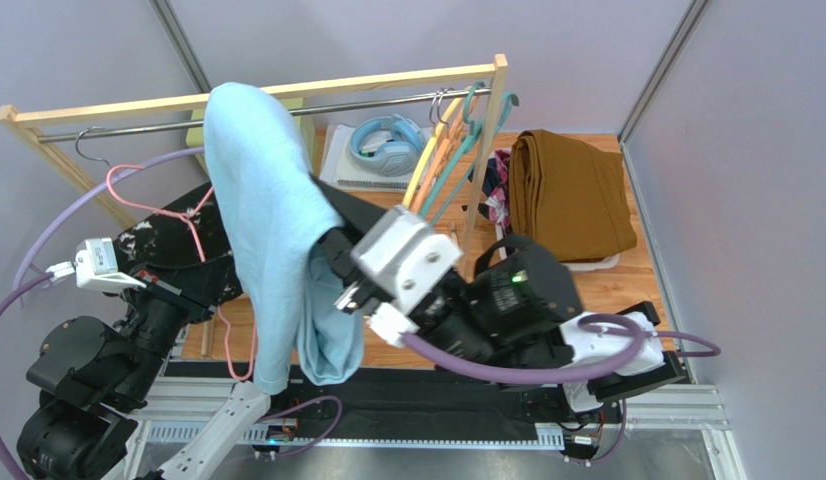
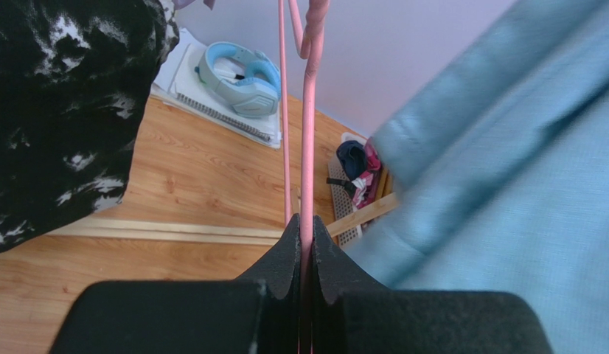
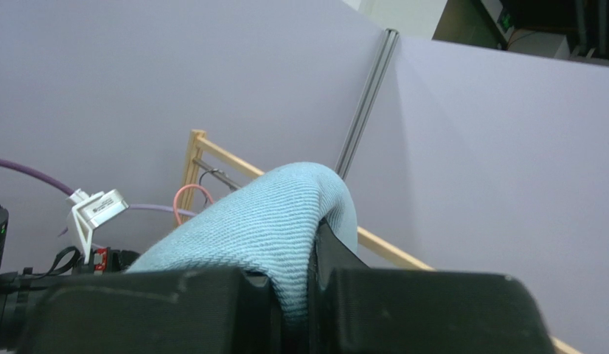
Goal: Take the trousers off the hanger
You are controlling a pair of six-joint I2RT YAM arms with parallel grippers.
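My right gripper [image 1: 322,255] is shut on the light blue trousers [image 1: 262,200] and holds them high in front of the rack; the cloth drapes over its fingers in the right wrist view [image 3: 307,251]. My left gripper [image 2: 306,228] is shut on the thin pink hanger [image 2: 309,133] at the left [image 1: 202,303]. The hanger [image 1: 192,225] is bare beside the blue cloth. The black trousers with white speckles [image 1: 172,235] hang above the table. The mustard-brown trousers [image 1: 572,195] lie folded at the right, and the pink floral and navy ones [image 1: 499,190] lie beside them.
A wooden clothes rack [image 1: 387,78] spans the back, with several empty hangers [image 1: 452,140] bunched at its right end. Blue headphones [image 1: 387,140] rest on a notebook behind it. Purple walls close in on both sides.
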